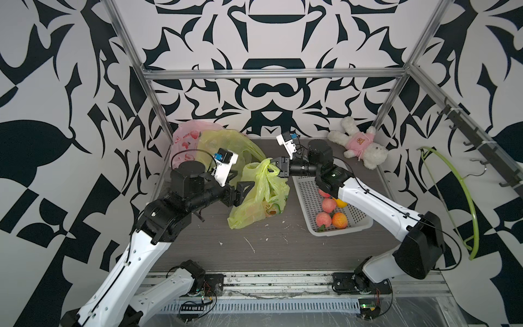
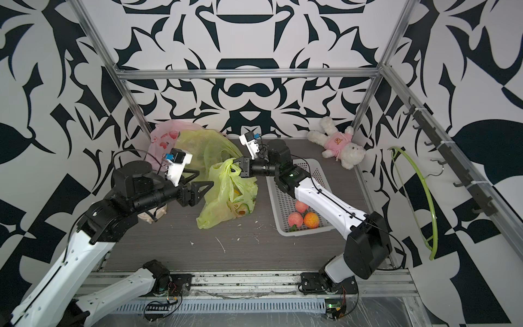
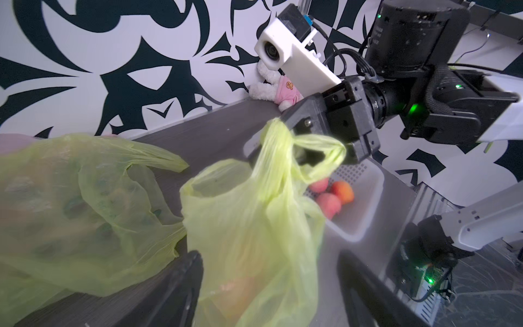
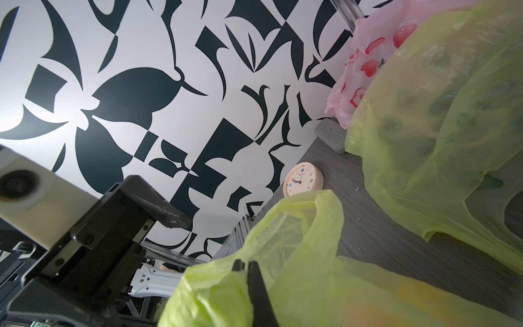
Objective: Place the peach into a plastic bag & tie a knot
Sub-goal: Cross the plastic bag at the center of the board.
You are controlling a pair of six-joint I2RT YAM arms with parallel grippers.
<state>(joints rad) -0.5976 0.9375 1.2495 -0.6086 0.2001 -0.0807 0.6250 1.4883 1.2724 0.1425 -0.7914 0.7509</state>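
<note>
L fingers (image 1: 245,187), spread, empty, at bag's 9 o'clock; R fingers (image 1: 280,167) pinch green bag (image 1: 254,206) handles at 12, holding it up for knotting; peach (image 3: 240,288) seemingly inside, orange blur through film.

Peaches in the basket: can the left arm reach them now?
Probably not: the yellow bag, held by the right gripper, sits between the open left gripper and the basket, which the right arm crosses.
</note>
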